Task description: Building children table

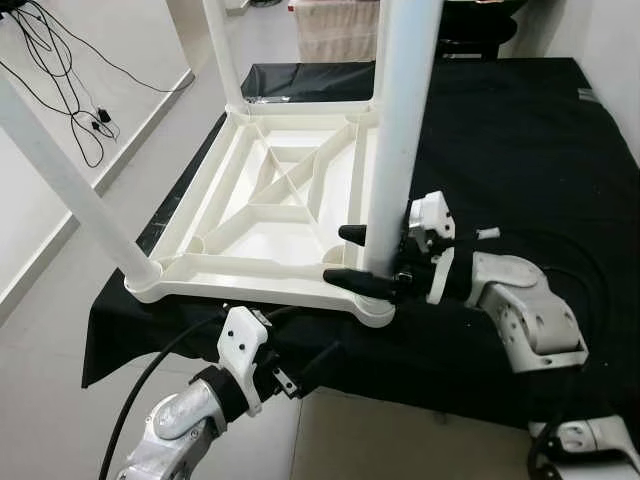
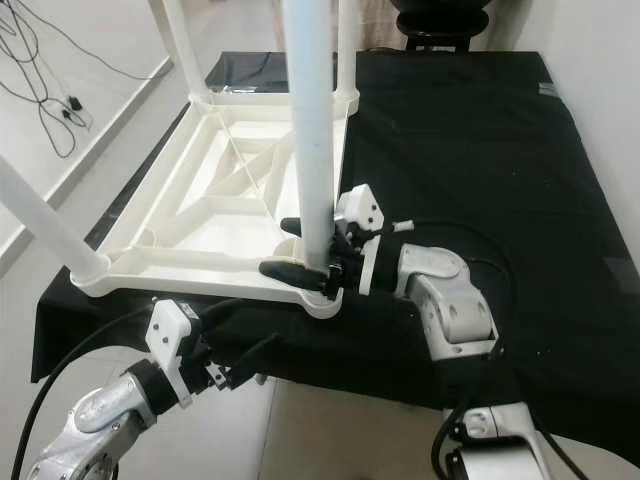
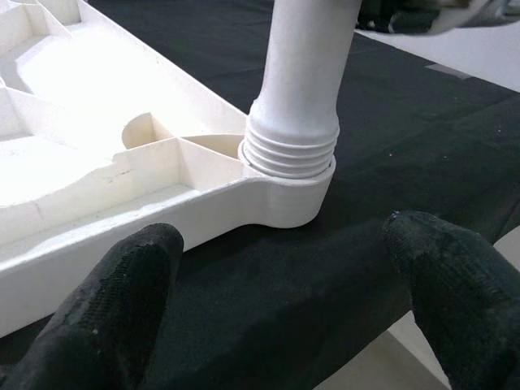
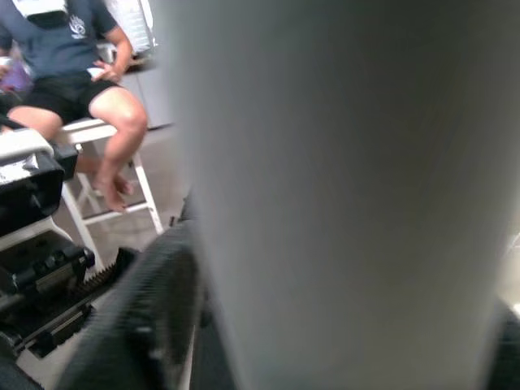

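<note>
r gripper (image 1: 357, 258) clamps table leg (image 1: 400, 130).

White plastic kids' tabletop (image 1: 262, 205) lies upside down on a black cloth, ribbed underside up w/ diagonal braces. Round white legs stand in its corner sockets; near-right leg (image 1: 400, 130) upright, screw threads still visible above its socket (image 3: 286, 191), not fully seated.
</note>
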Available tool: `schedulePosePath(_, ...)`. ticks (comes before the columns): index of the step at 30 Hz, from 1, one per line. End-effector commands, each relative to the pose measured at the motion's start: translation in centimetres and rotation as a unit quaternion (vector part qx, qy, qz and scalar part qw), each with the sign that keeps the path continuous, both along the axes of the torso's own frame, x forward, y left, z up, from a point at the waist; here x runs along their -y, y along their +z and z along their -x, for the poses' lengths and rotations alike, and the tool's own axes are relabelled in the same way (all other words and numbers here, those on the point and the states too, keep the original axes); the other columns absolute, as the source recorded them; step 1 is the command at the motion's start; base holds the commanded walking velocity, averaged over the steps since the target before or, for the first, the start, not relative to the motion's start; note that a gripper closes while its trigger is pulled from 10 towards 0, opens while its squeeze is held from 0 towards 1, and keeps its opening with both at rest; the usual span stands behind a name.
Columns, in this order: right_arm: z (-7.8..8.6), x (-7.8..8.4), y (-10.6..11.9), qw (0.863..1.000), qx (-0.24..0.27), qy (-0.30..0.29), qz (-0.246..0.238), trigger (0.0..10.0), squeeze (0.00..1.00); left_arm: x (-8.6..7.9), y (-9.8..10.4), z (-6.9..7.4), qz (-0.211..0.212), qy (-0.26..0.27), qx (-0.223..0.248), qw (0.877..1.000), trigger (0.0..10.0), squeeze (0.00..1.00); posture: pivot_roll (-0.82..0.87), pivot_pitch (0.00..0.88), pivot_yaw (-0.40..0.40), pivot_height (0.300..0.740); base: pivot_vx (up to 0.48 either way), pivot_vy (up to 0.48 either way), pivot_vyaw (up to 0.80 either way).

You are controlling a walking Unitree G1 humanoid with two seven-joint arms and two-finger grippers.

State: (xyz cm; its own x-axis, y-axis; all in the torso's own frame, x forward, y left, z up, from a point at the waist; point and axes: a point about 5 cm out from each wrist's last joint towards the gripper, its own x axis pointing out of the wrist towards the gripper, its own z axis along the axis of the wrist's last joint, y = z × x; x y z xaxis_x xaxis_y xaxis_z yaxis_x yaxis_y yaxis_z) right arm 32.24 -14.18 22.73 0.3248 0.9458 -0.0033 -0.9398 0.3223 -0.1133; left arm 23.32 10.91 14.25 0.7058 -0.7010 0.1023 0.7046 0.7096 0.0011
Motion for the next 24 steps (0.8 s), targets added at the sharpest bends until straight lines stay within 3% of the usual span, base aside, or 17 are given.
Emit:
schedulePosePath(1, 0.1, -0.3, 0.0, 0.999, -0.003, 0.036, -0.007, 0.0, 0.0, 0.1, -0.6, 0.3, -0.005, 0.0, -0.013, 1.0, 10.0, 0.0, 0.0, 0.167, 0.053, 0.74, 0.0, 0.0, 0.0)
schedulePosePath(9, 0.2, 0.2, -0.3, 0.999, 0.0, 0.04, -0.003, 0.0, 0.0, 0.2, -0.7, 0.4, -0.003, -0.007, -0.017, 1.0, 10.0, 0.0, 0.0, 0.166, 0.054, 0.74, 0.0, 0.0, 0.0)
schedulePosePath(13, 0.0, 0.7, -0.8, 1.0, 0.009, -0.002, 0.01, 0.0, 0.0, 0.2, -0.7, 0.4, -0.002, -0.006, -0.017, 1.0, 10.0, 0.0, 0.0, 0.166, 0.053, 0.74, 0.0, 0.0, 0.0)
schedulePosePath(15, 0.9, -0.3, -2.6, 0.991, -0.014, -0.13, -0.018, 0.0, 0.0, 0.1, -0.6, 0.4, -0.002, -0.005, -0.016, 1.0, 10.0, 0.0, -0.01, 0.172, 0.036, 0.74, 0.0, 0.0, 0.0)
schedulePosePath(16, 0.9, -0.3, -2.6, 0.991, -0.014, -0.13, -0.018, 0.0, 0.0, 0.1, -0.6, 0.4, -0.002, -0.005, -0.016, 1.0, 10.0, 0.0, -0.01, 0.172, 0.036, 0.74, 0.0, 0.0, 0.0)
schedulePosePath(17, 1.9, -0.8, -5.0, 0.961, -0.046, -0.274, -0.004, 0.0, 0.0, 0.0, -0.6, 0.3, -0.002, -0.003, -0.015, 1.0, 10.0, 0.0, -0.01, 0.177, 0.043, 0.74, 0.0, 0.0, 0.0)
schedulePosePath(18, 3.4, -1.4, -6.6, 0.933, -0.051, -0.357, 0.019, 0.0, 0.0, -0.1, -0.6, 0.3, -0.002, -0.002, -0.014, 1.0, 10.0, 0.0, -0.01, 0.18, 0.052, 0.74, 0.0, 0.0, 0.0)
schedulePosePath(19, 4.4, -1.8, -7.4, 0.915, -0.049, -0.398, 0.035, 0.0, 0.0, -0.2, -0.5, 0.2, -0.002, -0.001, -0.014, 1.0, 10.0, 0.0, -0.01, 0.18, 0.052, 0.74, 0.0, 0.0, 0.0)
schedulePosePath(22, 4.7, -2.2, -7.7, 0.914, -0.042, -0.401, 0.049, 0.0, 0.0, -0.2, -0.5, 0.1, -0.003, -0.001, -0.014, 1.0, 10.0, 0.0, -0.02, 0.167, 0.06, 0.74, 0.0, 0.0, 0.0)
schedulePosePath(24, 3.5, -2.3, -7.1, 0.919, -0.03, -0.39, 0.047, 0.0, 0.0, -0.2, -0.6, 0.0, -0.006, -0.004, -0.014, 1.0, 10.0, 0.0, -0.01, 0.164, 0.058, 0.74, 0.0, 0.0, 0.0)
